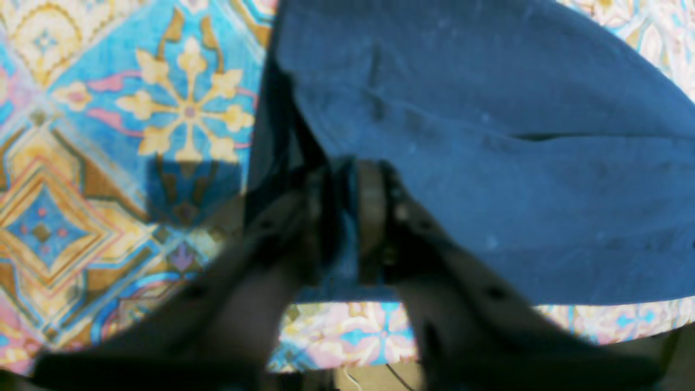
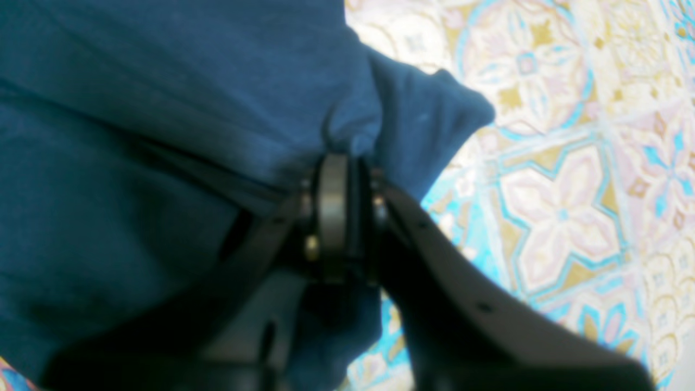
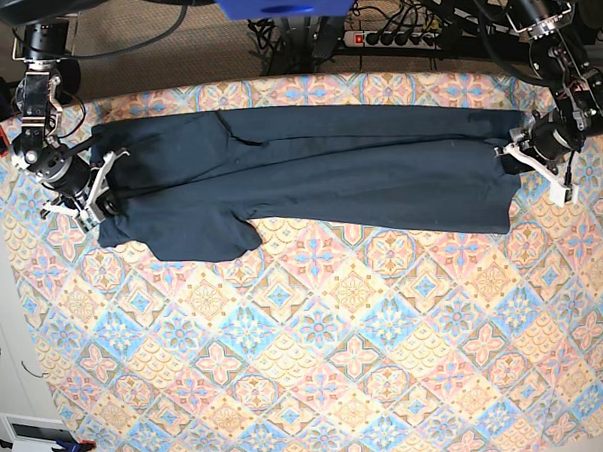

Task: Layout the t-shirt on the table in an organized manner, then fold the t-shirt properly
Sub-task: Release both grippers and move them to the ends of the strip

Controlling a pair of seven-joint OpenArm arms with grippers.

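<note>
The dark navy t-shirt lies stretched in a long band across the far part of the table, with one sleeve sticking out toward the front. My left gripper is at the shirt's right end. In the left wrist view, the left gripper has its jaws a narrow gap apart, with blue cloth between them. My right gripper is at the shirt's left end. The right wrist view shows the right gripper with a fold of the t-shirt running into its tips. Both wrist views are blurred, but I can make out that both grips hold.
Cables and a power strip lie beyond the table's far edge. A small white device sits off the table's near left corner. The patterned cloth in front of the shirt is bare.
</note>
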